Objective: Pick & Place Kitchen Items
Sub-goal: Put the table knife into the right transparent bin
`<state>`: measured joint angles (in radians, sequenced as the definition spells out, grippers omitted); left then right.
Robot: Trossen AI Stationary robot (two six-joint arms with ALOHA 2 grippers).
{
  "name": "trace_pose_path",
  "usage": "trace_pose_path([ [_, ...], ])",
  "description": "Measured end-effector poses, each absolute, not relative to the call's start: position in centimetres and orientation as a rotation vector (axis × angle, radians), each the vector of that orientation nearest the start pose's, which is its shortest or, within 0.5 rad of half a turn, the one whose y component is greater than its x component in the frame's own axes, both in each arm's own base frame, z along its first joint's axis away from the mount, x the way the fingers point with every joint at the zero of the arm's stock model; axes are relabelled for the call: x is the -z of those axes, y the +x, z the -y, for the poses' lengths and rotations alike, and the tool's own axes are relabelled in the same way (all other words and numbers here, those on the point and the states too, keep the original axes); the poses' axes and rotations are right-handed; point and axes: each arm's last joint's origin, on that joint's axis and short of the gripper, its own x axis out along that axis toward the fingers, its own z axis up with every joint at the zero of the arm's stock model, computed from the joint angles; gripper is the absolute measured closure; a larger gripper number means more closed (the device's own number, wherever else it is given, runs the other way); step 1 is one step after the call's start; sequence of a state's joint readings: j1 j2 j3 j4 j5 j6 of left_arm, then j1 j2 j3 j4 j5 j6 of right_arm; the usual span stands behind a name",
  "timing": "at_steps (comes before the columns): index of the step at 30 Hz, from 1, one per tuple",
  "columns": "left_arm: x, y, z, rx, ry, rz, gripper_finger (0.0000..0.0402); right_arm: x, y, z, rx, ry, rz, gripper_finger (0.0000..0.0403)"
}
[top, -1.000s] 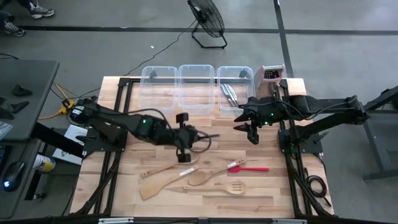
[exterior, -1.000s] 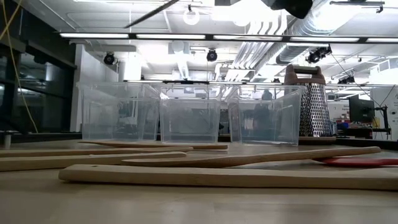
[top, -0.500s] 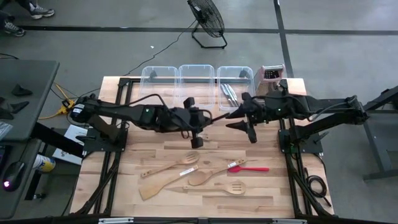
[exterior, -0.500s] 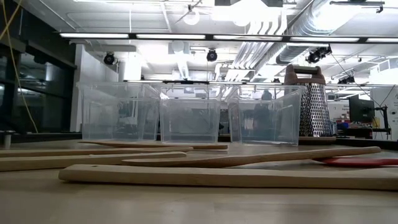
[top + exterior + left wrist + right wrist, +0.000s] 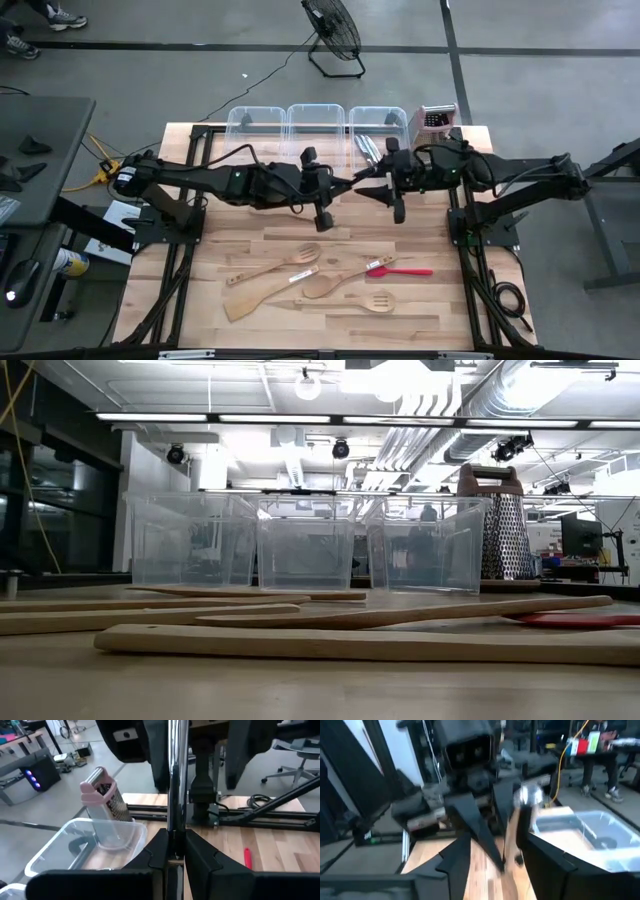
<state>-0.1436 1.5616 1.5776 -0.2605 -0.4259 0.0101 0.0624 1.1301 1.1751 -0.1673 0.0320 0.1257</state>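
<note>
Over the last second we have carried our left end effector (image 5: 335,186) up from the middle of the surface (image 5: 220,250) toward the right-hand tub (image 5: 378,128), its fingers (image 5: 160,851) clamped on a slim silver utensil (image 5: 176,775). Our right end effector (image 5: 378,190) has slid away from the box grater (image 5: 434,122) to meet it, its jaws spreading around the utensil's tip.

Grey concrete floor (image 5: 520,25) crossed by dark tape lines; a black floor fan (image 5: 333,28) stands beyond the pale wooden table (image 5: 470,310), a cable trailing from it; a dark desk (image 5: 35,165) sits to one side; overhead, long fluorescent strips (image 5: 330,418), silver ducting (image 5: 470,410) and white ceiling beams; dark windows (image 5: 45,490) line one wall; a monitor (image 5: 578,535) glows far back
</note>
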Motion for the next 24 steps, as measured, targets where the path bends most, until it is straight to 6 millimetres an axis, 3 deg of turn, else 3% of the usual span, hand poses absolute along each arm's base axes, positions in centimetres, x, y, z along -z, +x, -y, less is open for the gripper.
trace_pose_path([
  [4,-41.2,35.2,3.9,-0.279,0.087,-0.208,0.0366,-39.9,25.5,-1.5,-0.011,0.098,-0.103,0.0204],
  [8,-41.1,35.2,3.9,-0.279,0.086,-0.215,0.0366,-39.9,26.1,-1.5,-0.009,0.094,-0.074,0.0203],
  [24,-41.1,35.2,3.9,-0.278,0.077,-0.207,0.0366,-40.3,26.3,-1.1,0.006,0.049,-0.031,0.0358],
])
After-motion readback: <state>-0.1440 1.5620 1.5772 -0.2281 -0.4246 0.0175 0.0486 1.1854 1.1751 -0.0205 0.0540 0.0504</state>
